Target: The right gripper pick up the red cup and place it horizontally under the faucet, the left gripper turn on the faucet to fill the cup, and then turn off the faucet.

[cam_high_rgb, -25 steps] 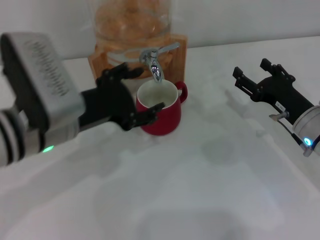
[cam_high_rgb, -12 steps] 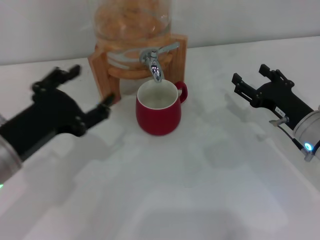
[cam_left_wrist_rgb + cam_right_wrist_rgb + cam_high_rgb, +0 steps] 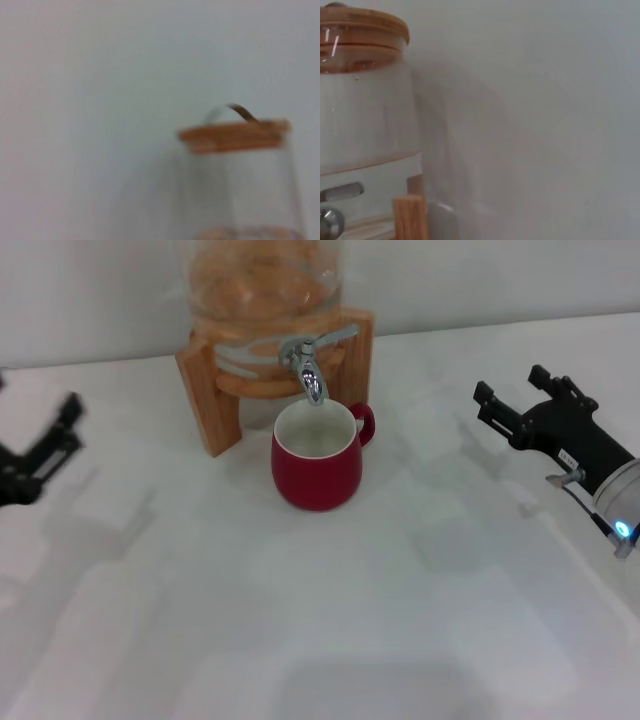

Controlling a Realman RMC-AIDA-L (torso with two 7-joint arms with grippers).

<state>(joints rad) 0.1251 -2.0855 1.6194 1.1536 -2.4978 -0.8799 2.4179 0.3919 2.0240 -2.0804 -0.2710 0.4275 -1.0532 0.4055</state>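
White matte tabletop [image 3: 330, 640] fills the near ground, smooth, w/ soft grey shadows. On the right side the right gripper [image 3: 522, 407] hangs low over the table: black two-finger jaws on a black-and-silver wrist housing, small blue light [image 3: 622, 529] glowing near the frame edge. Fingers spread apart, nothing between them, tips pointing toward the back-left, well apart from the cup. At the far left edge the left gripper [image 3: 45, 445] shows only partly, black, angular; fingers look parted and hold nothing, high above the table & well away from the stand.

Mid-table: the red cup [image 3: 317, 465], squat, rounded, glossy, white inside, upright w/ mouth up, loop handle [image 3: 364, 423] turned to the back-right. It sits directly under the faucet [image 3: 310, 365], a small shiny chrome tap w/ flat lever handle slanting up to the right; spout tip just above the cup's rim.

Behind that, the wooden stand [image 3: 207, 390], pale orange-brown, square legs, carrying the glass dispenser [image 3: 265, 285], a clear cylinder w/ colourless contents. Wrist views show its wooden lid [image 3: 234, 135], clear wall, then plain pale wall [image 3: 545, 100] behind.
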